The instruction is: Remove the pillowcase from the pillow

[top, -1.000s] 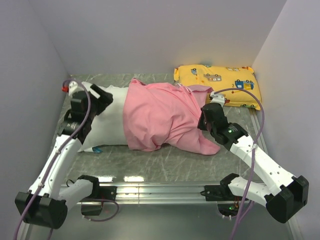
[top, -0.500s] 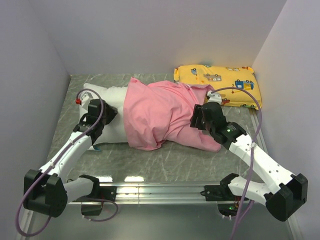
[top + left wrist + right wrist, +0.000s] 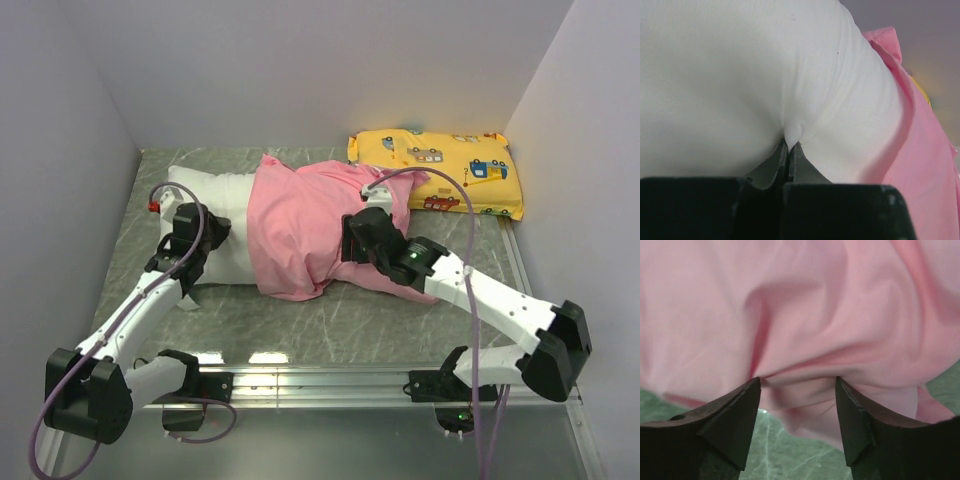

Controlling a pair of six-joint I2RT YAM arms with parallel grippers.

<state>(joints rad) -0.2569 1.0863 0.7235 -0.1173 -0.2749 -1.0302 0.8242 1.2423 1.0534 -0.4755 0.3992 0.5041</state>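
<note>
Pillowcase (image 3: 305, 225) — thin, floppy pink cloth, light and quick to bunch — covers the right part of the soft white pillow (image 3: 215, 225) lying on the surface (image 3: 340, 320). Left gripper (image 3: 790, 147) is clamped on a pinch of the pillow's bare white fabric, probably as an anchor. Right gripper (image 3: 797, 382) has its jaws apart, straddling a pink fold — a bunched fold looks like the best place to grab.

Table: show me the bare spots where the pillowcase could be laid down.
Widest bare table: the near strip between the pillowcase and the front rail. A thin strip runs behind the pillow along the back wall, left of the yellow pillow. Crowded: the middle, and the sides where the left arm and right arm reach in.
</note>
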